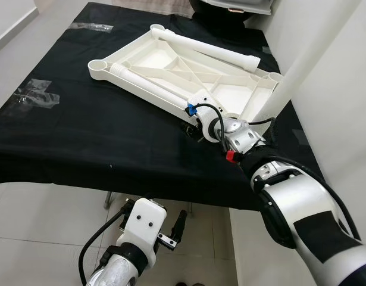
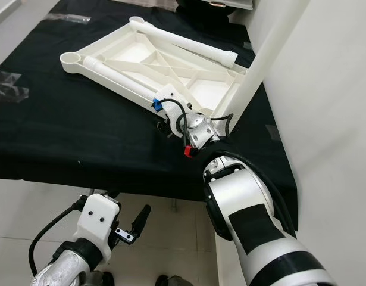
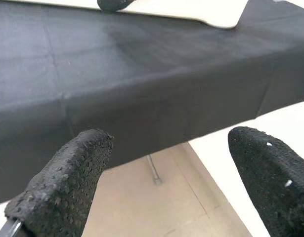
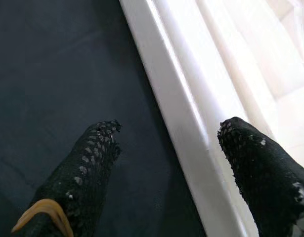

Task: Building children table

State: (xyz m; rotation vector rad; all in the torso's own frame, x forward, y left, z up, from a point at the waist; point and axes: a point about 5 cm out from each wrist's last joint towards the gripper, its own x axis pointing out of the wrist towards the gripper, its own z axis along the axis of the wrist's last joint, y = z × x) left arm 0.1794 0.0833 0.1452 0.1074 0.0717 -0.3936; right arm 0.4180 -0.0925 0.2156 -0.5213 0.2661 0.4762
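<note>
The right gripper (image 1: 191, 128) is mostly hidden behind its own wrist and cables in the head views; only a bit of black finger shows at the near edge of the tabletop (image 1: 171, 65). In the right wrist view the jaws stand wide, one knobbly black finger (image 4: 92, 163) over the cloth (image 1: 81, 131), the other (image 4: 260, 163) over the white plastic, with the tabletop's straight smooth rim running between them. Whether either finger touches the rim cannot be told.

The tabletop lies upside down on the desk, right of centre and toward the far side: white moulded plastic, ribbed underneath with diagonal braces, and a round socket (image 1: 99, 67) at its left corner. Two white round legs lie on it, one (image 1: 148, 89) along the near edge, one (image 1: 209, 50) along the far edge. A third leg (image 1: 290, 77) stands tilted up from the right corner; its top is cut off by the frame.

The cloth is matt black and hangs over the desk's near edge. Clear tape patches (image 1: 37, 95) glint at its left side.

The left gripper (image 1: 174, 232) hangs low, in front of the desk's near edge over pale floor tiles (image 1: 40, 226), jaws wide and holding nothing. A dark object at the far end of the desk is cut off and hard to make out.
</note>
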